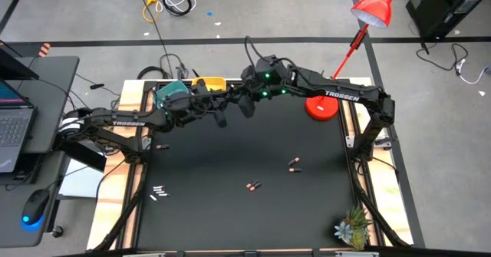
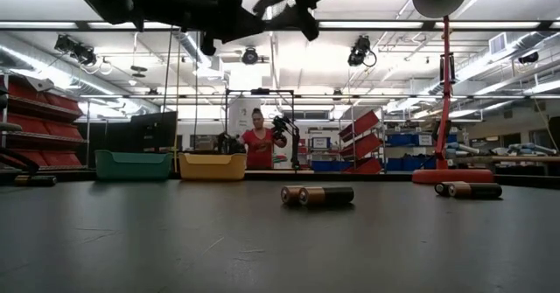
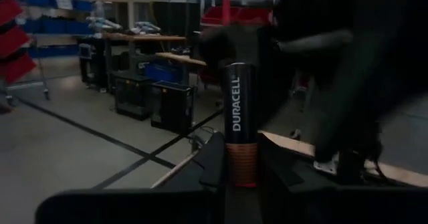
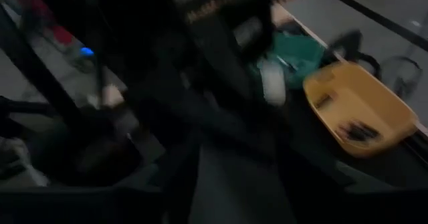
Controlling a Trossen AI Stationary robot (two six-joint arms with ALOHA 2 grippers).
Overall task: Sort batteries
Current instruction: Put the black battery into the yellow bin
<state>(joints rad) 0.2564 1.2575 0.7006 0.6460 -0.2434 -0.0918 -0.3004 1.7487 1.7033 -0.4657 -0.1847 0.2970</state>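
Both arms reach over the far edge of the black mat (image 1: 245,203), their ends close together. The left gripper (image 1: 220,119) and right gripper (image 1: 247,108) hang just in front of the yellow bowl (image 1: 212,82), with the teal bowl (image 1: 170,90) to its left. Dark batteries (image 1: 294,164) lie right of centre, another pair (image 1: 253,186) nearer, and one (image 1: 162,146) by the left edge. Whitish batteries (image 1: 159,192) sit near left. A red lamp (image 1: 377,4) stands far right; a plant (image 1: 353,228) sits near right.
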